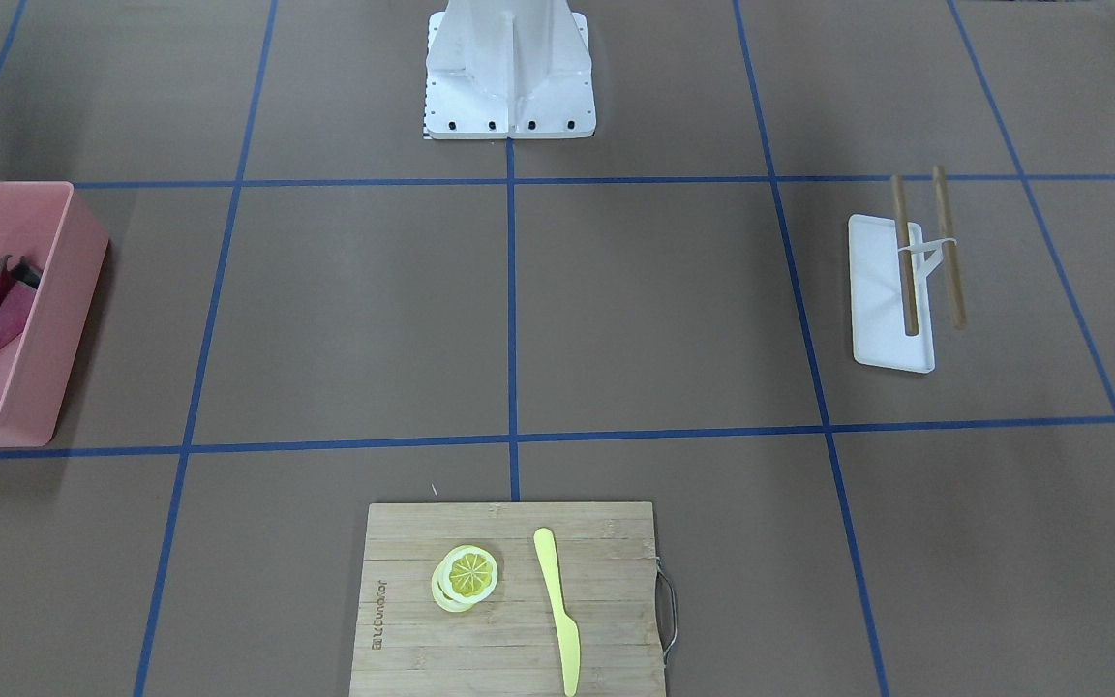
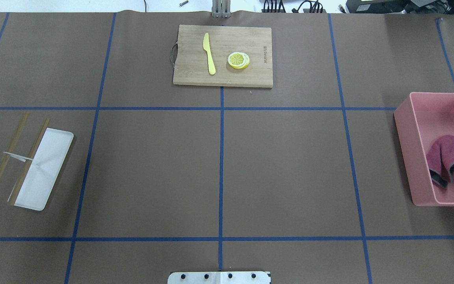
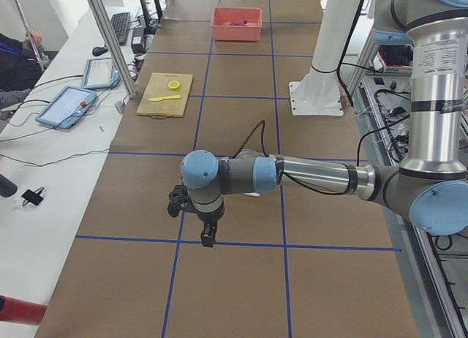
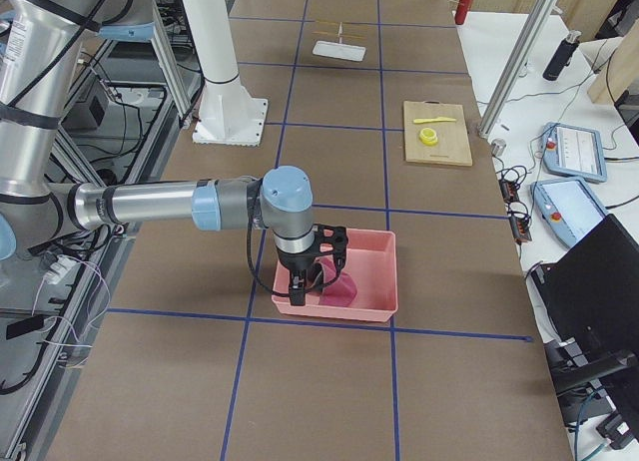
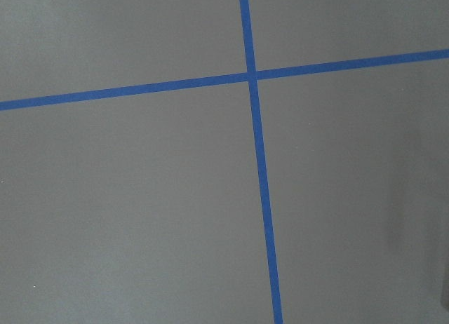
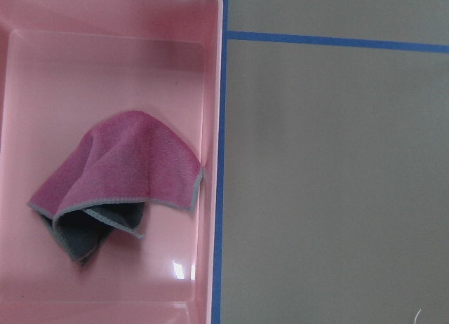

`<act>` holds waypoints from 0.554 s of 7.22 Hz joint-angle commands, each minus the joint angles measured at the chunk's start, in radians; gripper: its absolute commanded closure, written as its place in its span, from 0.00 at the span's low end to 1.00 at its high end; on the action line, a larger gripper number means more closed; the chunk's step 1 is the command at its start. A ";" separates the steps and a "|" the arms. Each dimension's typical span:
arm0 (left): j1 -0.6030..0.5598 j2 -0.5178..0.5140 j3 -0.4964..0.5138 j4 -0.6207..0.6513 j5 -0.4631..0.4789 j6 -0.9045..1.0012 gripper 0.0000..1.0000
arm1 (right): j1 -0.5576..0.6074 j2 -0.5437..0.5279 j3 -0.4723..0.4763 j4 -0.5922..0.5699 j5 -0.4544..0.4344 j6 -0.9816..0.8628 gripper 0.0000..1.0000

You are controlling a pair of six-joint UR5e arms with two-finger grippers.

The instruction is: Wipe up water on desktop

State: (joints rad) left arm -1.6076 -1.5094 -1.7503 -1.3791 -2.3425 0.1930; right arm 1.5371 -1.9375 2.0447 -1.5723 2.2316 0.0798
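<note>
Above the pink bin (image 4: 384, 271), close to the red cloth (image 6: 119, 170): right end effector (image 4: 297, 293), opening impossible to tell from this side view. Same for left end effector (image 3: 208, 240), hanging over the bare brown table (image 2: 290, 177) near a tape crossing. No puddle visible anywhere on the table, so possibly wiping at a wrong place. Also danger of pinching the bin wall instead of the cloth, or dragging the light bin along.
</note>
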 commanded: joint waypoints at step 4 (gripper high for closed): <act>0.000 0.000 0.002 0.000 0.000 0.000 0.01 | 0.000 0.000 0.005 -0.002 0.019 0.000 0.00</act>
State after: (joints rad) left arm -1.6076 -1.5094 -1.7490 -1.3790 -2.3424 0.1932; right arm 1.5370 -1.9374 2.0480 -1.5726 2.2388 0.0798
